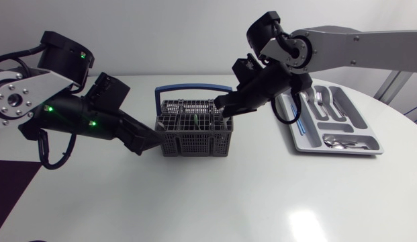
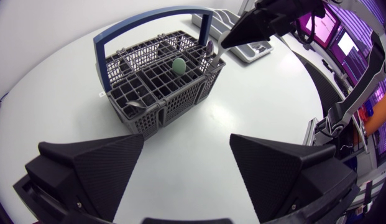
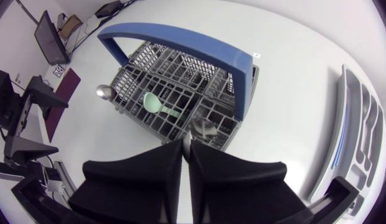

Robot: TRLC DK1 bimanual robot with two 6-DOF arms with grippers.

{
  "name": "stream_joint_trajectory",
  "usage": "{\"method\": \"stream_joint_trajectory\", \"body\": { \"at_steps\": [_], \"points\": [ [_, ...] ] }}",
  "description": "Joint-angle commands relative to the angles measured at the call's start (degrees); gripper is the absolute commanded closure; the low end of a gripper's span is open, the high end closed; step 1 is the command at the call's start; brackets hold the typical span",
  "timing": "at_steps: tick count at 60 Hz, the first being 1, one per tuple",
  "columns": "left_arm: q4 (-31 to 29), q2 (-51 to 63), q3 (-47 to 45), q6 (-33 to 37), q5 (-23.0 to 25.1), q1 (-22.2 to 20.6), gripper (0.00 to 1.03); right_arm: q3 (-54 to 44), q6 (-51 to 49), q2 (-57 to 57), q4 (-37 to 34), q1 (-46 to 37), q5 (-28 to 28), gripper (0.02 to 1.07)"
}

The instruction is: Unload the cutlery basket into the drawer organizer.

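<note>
The grey cutlery basket (image 1: pixel 195 138) with a blue handle (image 1: pixel 195 87) stands mid-table. A green spoon (image 3: pixel 156 106) stands tilted in a middle compartment, and a metal spoon (image 3: pixel 105 92) pokes out at its far side. My right gripper (image 1: pixel 221 104) is at the basket's right corner, its fingers shut on a metal utensil (image 3: pixel 205 127) that stands in the corner compartment. My left gripper (image 1: pixel 151 140) hangs open, close to the basket's left wall with nothing between its fingers. The grey drawer organizer (image 1: pixel 369 128) lies at the right with forks (image 1: pixel 320 101) and spoons (image 1: pixel 339 141) in it.
A thin blue item (image 1: pixel 297 124) lies along the organizer's left edge. The white table (image 1: pixel 215 202) stretches bare in front of the basket. My right arm (image 1: pixel 356 47) passes above the organizer's far end.
</note>
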Motion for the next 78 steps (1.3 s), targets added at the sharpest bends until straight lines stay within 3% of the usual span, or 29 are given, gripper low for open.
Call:
{"method": "stream_joint_trajectory", "body": {
  "at_steps": [1,24,41,50,62,78],
  "points": [
    [0.20,-0.42,-1.37,1.55,0.37,-0.37,0.06,-1.17,1.82,-2.44,-0.64,-0.42,-0.33,0.98],
    [0.46,-0.16,-1.72,1.46,0.37,-0.81,0.06,-1.26,7.79,-9.29,-1.87,-3.23,-6.22,1.01],
    [0.46,-0.25,-1.46,1.37,0.46,-0.72,0.06,-4.86,6.83,-16.32,-3.45,-7.89,-7.80,1.01],
    [0.46,-0.42,-0.67,-0.82,0.10,-0.64,0.06,-7.32,5.42,-20.01,-4.86,-10.35,-5.69,1.01],
    [1.43,0.54,1.70,-9.35,-5.96,-0.55,0.09,-11.63,1.99,-24.32,-5.82,-12.81,-0.95,1.01],
    [0.20,5.73,5.22,-16.47,-6.31,2.00,0.04,-15.23,-6.53,-27.75,-6.44,-17.21,4.76,1.01]
  ]
}}
